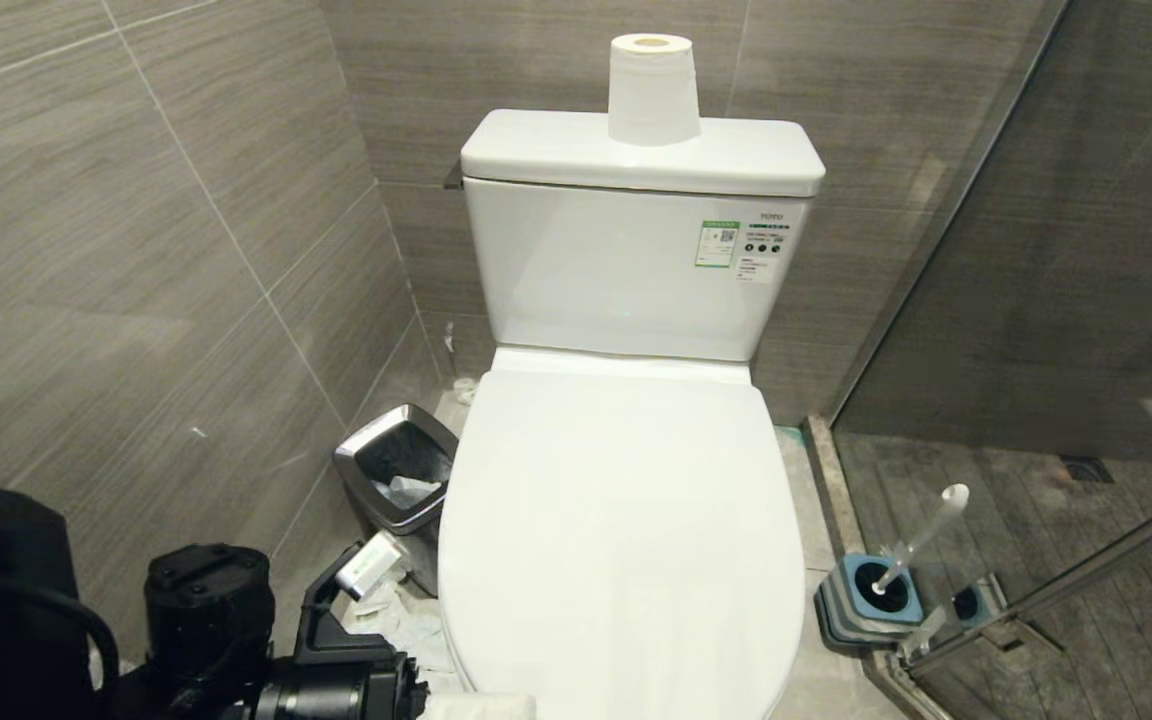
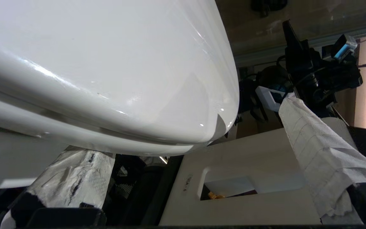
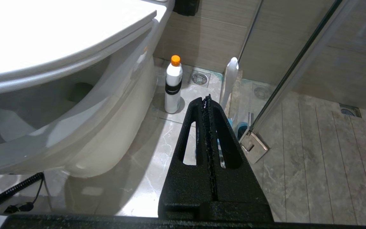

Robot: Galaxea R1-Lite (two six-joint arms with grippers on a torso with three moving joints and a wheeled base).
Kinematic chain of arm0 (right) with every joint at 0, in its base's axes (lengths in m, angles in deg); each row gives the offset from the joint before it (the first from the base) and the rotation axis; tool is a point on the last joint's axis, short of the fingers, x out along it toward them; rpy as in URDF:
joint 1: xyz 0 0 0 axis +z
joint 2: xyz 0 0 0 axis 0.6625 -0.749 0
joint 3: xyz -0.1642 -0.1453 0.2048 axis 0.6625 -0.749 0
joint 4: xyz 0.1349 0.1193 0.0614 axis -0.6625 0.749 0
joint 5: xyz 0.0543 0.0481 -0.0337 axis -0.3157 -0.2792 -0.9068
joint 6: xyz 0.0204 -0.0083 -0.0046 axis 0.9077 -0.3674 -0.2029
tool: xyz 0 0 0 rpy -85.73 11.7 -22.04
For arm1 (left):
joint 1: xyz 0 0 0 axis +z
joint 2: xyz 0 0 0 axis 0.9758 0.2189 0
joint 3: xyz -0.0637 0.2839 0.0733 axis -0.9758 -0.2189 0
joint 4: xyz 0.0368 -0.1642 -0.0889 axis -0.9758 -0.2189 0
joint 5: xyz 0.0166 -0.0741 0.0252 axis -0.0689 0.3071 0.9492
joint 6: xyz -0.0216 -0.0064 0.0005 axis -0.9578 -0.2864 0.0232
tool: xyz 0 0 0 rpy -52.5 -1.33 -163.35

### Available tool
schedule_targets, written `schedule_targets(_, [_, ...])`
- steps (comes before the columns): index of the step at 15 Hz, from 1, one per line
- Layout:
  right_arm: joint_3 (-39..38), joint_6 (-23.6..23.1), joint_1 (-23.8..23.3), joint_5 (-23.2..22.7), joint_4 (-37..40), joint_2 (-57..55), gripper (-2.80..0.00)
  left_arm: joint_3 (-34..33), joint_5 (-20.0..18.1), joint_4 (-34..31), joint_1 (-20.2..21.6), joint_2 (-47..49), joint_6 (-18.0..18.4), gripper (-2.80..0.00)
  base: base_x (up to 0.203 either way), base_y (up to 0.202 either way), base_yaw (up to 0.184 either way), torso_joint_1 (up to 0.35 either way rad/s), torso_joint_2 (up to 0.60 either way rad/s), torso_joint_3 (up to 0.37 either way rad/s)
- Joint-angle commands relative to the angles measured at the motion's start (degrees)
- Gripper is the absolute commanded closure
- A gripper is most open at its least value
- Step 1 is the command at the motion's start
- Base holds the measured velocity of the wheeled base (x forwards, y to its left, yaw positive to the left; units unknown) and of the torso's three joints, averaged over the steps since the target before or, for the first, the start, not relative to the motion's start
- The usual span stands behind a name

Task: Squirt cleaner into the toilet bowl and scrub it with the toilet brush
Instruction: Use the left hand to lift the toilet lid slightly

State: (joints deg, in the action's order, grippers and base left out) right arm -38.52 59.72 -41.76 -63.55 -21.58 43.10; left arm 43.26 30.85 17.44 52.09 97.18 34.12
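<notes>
With the lid (image 1: 621, 520) closed over the toilet bowl (image 3: 75, 127) at the centre of the head view, we judge our left hand (image 1: 376, 565), released wide at the lower left with tissue wrapped on its fingers (image 2: 322, 152), sits low by the lid's front edge so it can lift it. Our right hand (image 3: 207, 105) rests clenched and empty at the lower centre of its wrist view, with the cleaner (image 3: 173, 84) upright on the floor beside the bowl's base. The toilet brush (image 1: 921, 535) leans in its blue-grey holder (image 1: 871, 600) at the lower right, and the steel-rimmed bin (image 1: 398, 465) left of the lid holds crumpled paper.
</notes>
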Motion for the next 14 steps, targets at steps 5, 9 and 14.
schedule_targets(5, [-0.70,-0.03,0.00,-0.06,-0.05,0.04,0.00,0.01,0.53,0.68,0.04,-6.10,-3.59,-2.80,0.000,0.000,0.000,0.000,0.00,0.000])
schedule_targets(9, [-0.70,-0.03,0.00,-0.06,-0.05,0.04,0.00,1.17,0.97,0.68,-0.39,-8.92,-7.87,-2.80,0.000,0.000,0.000,0.000,0.00,0.000])
schedule_targets(14, [-0.70,-0.03,0.00,-0.06,-0.05,0.04,0.00,4.66,0.93,0.68,-0.39,-13.92,-16.29,-2.80,0.000,0.000,0.000,0.000,0.00,0.000])
